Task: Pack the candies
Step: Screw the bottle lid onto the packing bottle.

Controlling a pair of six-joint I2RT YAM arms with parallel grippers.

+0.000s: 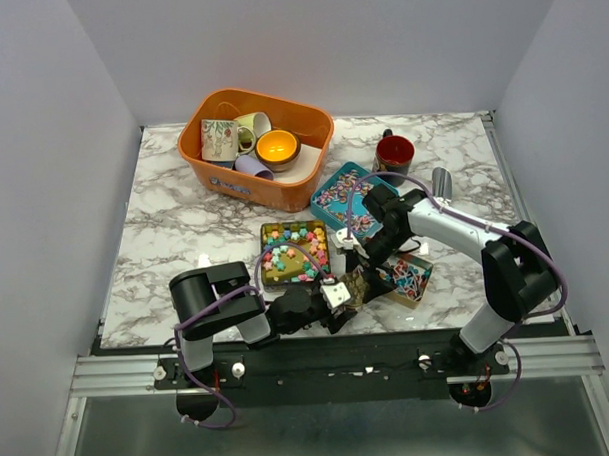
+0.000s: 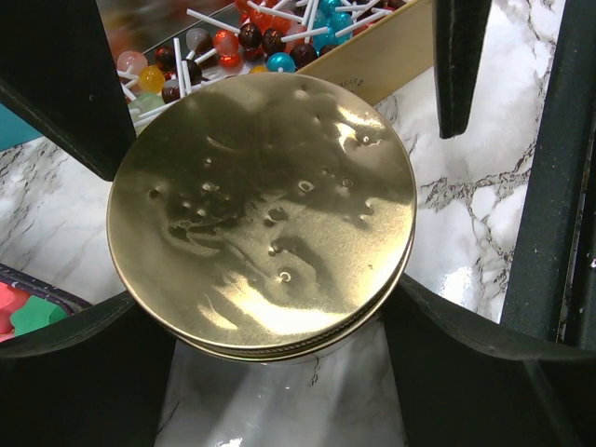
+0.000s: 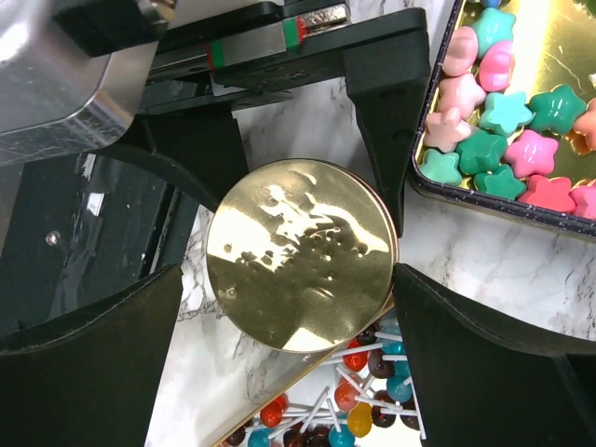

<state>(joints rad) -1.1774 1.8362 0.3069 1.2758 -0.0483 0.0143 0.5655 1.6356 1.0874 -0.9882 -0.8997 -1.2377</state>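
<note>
Left gripper (image 2: 261, 289) clasping gold disc (image 2: 261, 205), right gripper (image 3: 289, 279) spread wide around it — lollipops (image 2: 270, 42) just beside

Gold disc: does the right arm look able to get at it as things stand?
Probably yes: the open right gripper straddles the gold disc, one finger on each side. The left gripper brackets it crosswise too, so closing could be crowded.

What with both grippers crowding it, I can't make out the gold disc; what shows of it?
The gold disc is round, shiny metal, lightly dented, with a second rim showing beneath like a shallow tin. It lies level over the marble table between the lollipops and the star candies. The left gripper appears to clamp its rim; the right gripper straddles it, wide open.
</note>
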